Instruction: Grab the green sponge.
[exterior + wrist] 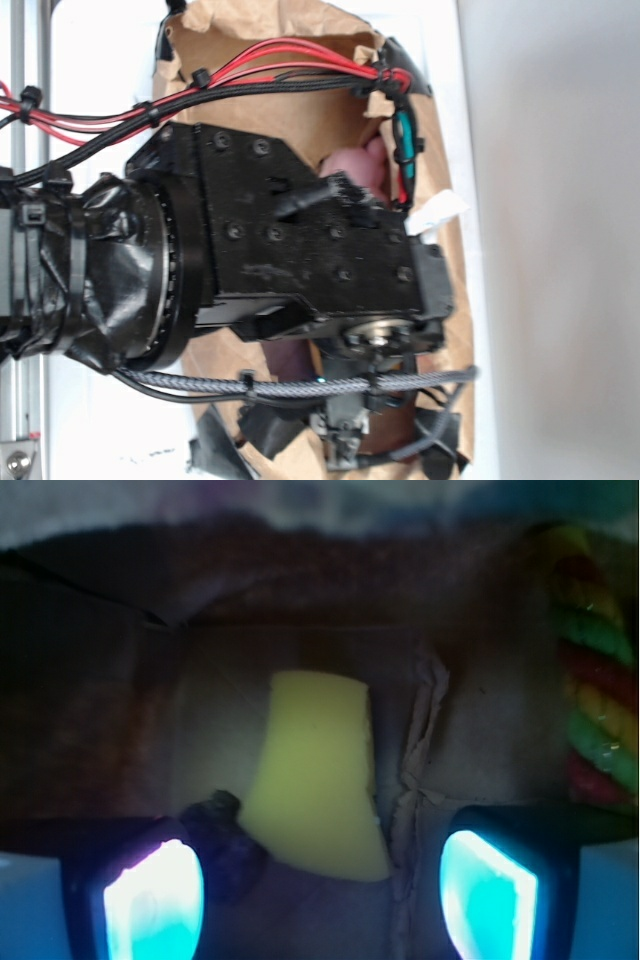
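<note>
One smooth yellow foam wedge, the green sponge, lies lengthwise away from the claw, flared end nearest; jaws wide apart, empty.

In your wrist view, the soft yellow foam sponge lies on the brown cardboard floor, between the two fingers and beyond them. The small dark rough chunk touches its lower left edge. The red-yellow-green twisted rope lies far right, well apart. A raised cardboard seam runs just right of the sponge.
</note>
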Controlling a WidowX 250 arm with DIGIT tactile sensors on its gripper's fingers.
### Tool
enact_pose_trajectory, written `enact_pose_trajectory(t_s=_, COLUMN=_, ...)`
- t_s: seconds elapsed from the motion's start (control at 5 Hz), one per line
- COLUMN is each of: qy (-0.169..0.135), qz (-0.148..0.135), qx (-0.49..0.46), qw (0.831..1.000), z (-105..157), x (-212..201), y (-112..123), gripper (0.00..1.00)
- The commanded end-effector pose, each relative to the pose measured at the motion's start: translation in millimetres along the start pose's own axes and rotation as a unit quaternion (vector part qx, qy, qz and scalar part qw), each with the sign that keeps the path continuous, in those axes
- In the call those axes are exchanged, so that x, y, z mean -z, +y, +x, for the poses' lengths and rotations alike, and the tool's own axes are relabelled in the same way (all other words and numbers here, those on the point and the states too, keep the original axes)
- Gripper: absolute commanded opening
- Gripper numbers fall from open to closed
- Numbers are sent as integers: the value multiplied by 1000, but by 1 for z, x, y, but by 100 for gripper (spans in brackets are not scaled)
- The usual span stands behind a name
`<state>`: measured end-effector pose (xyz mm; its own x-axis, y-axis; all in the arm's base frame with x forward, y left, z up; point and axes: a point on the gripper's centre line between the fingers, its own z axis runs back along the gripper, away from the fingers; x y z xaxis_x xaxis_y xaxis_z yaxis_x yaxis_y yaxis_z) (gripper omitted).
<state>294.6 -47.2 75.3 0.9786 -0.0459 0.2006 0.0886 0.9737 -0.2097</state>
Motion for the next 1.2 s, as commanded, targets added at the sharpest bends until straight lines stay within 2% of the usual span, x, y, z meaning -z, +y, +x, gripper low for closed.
enact_pose_trajectory(t_s=0.0, qy=-35, qz=-19, qx=25, qw=999, z=-4, x=-9, y=-2, gripper=100)
enact_pose_trajectory(t_s=0.2, qy=-42, qz=-54, qx=16, qw=998, z=7, x=-2, y=-10, gripper=100)
enact_pose_trajectory(t_s=0.4, qy=-37, qz=-44, qx=15, qw=998, z=20, x=9, y=-19, gripper=100)
enact_pose_trajectory(t_s=0.6, qy=-34, qz=-66, qx=16, qw=997, z=29, x=11, y=-26, gripper=100)
enact_pose_trajectory(t_s=0.8, qy=-28, qz=-67, qx=4, qw=997, z=36, x=15, y=-27, gripper=100)
enact_pose_trajectory(t_s=1.0, qy=-22, qz=-55, qx=-7, qw=998, z=42, x=28, y=-21, gripper=100)
